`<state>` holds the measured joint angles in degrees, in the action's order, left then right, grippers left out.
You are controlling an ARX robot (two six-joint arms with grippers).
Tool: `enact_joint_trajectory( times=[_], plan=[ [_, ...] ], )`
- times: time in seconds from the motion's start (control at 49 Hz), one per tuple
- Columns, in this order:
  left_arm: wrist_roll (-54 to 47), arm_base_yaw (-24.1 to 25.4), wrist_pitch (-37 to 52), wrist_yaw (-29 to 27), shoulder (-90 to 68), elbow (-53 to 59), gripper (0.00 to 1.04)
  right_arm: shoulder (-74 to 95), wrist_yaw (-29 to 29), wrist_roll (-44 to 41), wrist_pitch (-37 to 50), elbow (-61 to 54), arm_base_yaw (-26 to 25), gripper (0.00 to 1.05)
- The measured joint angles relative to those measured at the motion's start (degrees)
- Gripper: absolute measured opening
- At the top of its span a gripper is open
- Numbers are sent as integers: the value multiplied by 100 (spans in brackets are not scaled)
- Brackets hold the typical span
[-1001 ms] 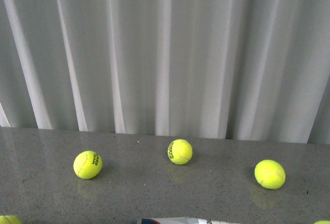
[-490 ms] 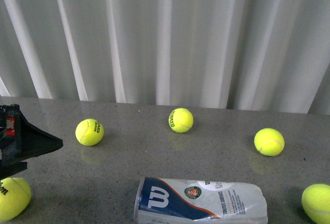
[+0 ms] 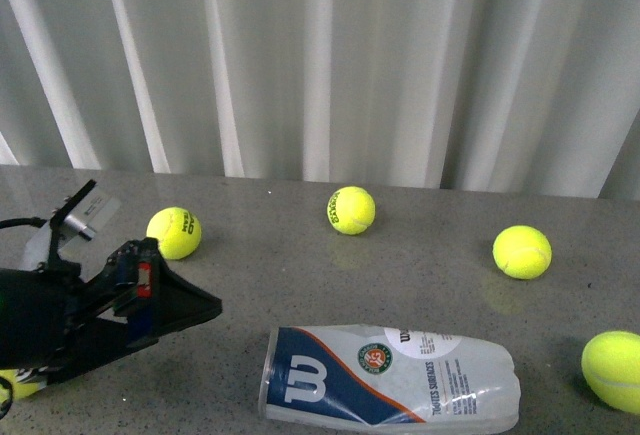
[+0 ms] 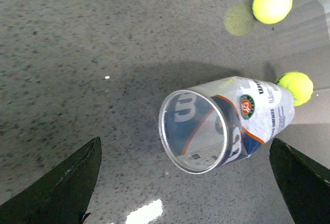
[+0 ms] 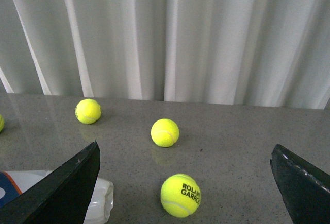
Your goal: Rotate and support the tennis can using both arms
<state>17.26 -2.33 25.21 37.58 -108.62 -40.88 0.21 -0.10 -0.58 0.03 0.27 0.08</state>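
Observation:
The tennis can [image 3: 390, 380] lies on its side on the grey table, its blue "W" end to the left. My left gripper [image 3: 165, 320] is open, left of the can and apart from it. In the left wrist view the can [image 4: 221, 123] shows its open metallic rim, and the left gripper [image 4: 184, 147] has its black fingers [image 4: 62, 188] spread wide to either side of it, touching nothing. The right gripper [image 5: 184, 147] is open too, with nothing between its fingers. The can's clear end [image 5: 100, 198] peeks out beside one finger. The right arm is outside the front view.
Several yellow-green tennis balls lie loose: ball [image 3: 174, 232], ball [image 3: 350, 209], ball [image 3: 522, 251], and one by the right edge [image 3: 612, 370]. A "Roland Garros" ball [image 5: 180, 195] sits below the right gripper. A white curtain [image 3: 320, 55] hangs behind the table's far edge.
The front view has tipped down, so the can now shows whole. My left arm has come in from the left and moved right toward the can.

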Motion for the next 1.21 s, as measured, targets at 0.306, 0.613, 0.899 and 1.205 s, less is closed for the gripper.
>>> enact_joint_trajectory(
  times=[0.306, 0.613, 0.899, 1.205],
  plan=[
    [426, -424, 459, 85, -251, -98, 98, 0, 0, 2, 0, 0, 0, 98],
    [754, -782, 793, -7, -702, -289, 98, 0, 2, 2, 0, 0, 0, 98],
    [1255, -1088, 1285, 81, -861, -328, 98, 0, 2, 2, 0, 0, 0, 98],
    [1976, -1486, 1974, 87, -1427, -431, 98, 0, 2, 2, 0, 0, 0, 98]
  ],
)
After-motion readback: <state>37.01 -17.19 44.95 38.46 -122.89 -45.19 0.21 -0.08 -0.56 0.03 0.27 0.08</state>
